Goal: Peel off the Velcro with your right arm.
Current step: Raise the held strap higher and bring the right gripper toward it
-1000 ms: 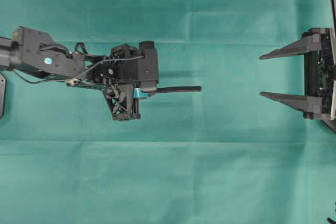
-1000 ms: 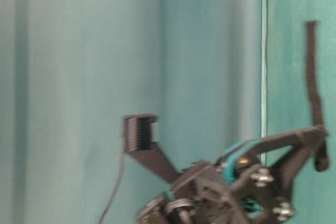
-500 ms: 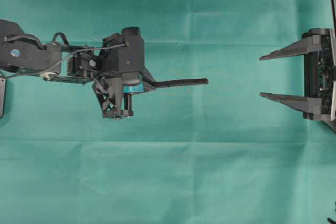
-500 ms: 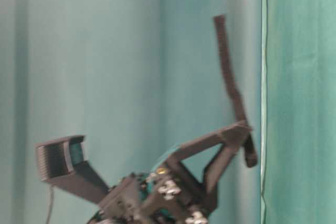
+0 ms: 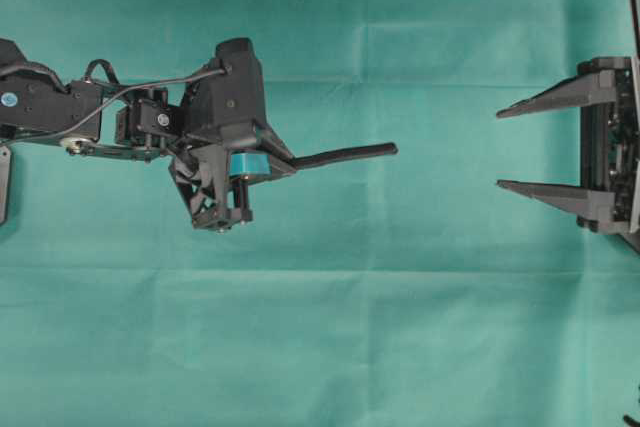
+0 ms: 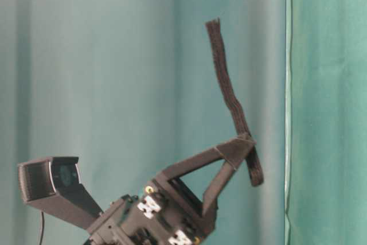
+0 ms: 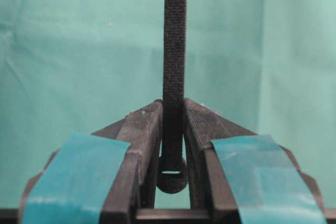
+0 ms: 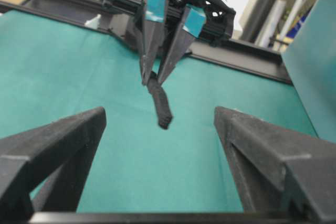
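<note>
Above green cloth, left tool (image 7: pixel 173 129) pinching fuzzy Velcro (image 5: pixel 345 155), right tool (image 5: pixel 498 148) wide

You see two black arms. The left arm (image 5: pixel 60 117) carries a thin black cable, silver screws, a round teal sticker and a boxy wrist camera (image 5: pixel 232 87); its left gripper (image 7: pixel 173 124) has teal tape patches on ribbed fingers (image 7: pixel 144 129). The right gripper (image 5: pixel 510 147) has plain, pointed, triangular black fingers (image 5: pixel 545 95).
</note>
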`<state>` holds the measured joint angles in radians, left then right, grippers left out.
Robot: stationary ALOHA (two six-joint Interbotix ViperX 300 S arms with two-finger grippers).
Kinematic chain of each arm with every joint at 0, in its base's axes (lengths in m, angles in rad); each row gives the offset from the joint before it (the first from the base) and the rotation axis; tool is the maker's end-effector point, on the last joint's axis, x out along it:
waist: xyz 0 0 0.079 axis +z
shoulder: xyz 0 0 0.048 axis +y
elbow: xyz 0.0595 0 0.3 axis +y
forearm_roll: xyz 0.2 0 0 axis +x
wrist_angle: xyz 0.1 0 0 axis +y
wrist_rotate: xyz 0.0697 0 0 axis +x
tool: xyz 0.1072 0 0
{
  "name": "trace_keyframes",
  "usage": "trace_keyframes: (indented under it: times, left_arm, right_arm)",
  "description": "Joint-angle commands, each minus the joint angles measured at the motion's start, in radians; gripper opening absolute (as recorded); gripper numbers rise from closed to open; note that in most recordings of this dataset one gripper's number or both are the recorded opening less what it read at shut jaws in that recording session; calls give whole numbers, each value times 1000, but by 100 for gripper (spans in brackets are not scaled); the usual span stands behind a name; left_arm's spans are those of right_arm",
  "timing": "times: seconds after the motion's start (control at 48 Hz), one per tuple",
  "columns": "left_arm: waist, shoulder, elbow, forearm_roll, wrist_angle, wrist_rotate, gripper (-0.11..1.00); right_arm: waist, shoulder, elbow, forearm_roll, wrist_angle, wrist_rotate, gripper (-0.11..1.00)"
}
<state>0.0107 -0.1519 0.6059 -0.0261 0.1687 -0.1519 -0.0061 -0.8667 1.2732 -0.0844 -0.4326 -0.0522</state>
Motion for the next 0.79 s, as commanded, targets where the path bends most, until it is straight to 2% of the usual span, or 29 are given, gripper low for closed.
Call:
trace_keyframes:
  times: [0.0,0.125,0.396,0.666,0.771]
  left_arm:
    - [-3,-35,-26,-3,-25,-46,10]
    - [-12,-54,-21,-3,-63,-129,10]
    - [-38,-91,11,-3,-167,-259,10]
    - [-57,-114,46,-3,-225,-367,10]
    - [-57,-120,57,-3,-241,-388,10]
  right_arm:
    - [-3,28,-32,-9,-12,-23,79]
    - [-8,74,-61,-15,-12,-87,79]
    - [-21,192,-140,-14,-26,-270,78]
    - [-54,264,-172,-12,-114,-347,78]
    - [-57,291,-184,-12,-120,-374,78]
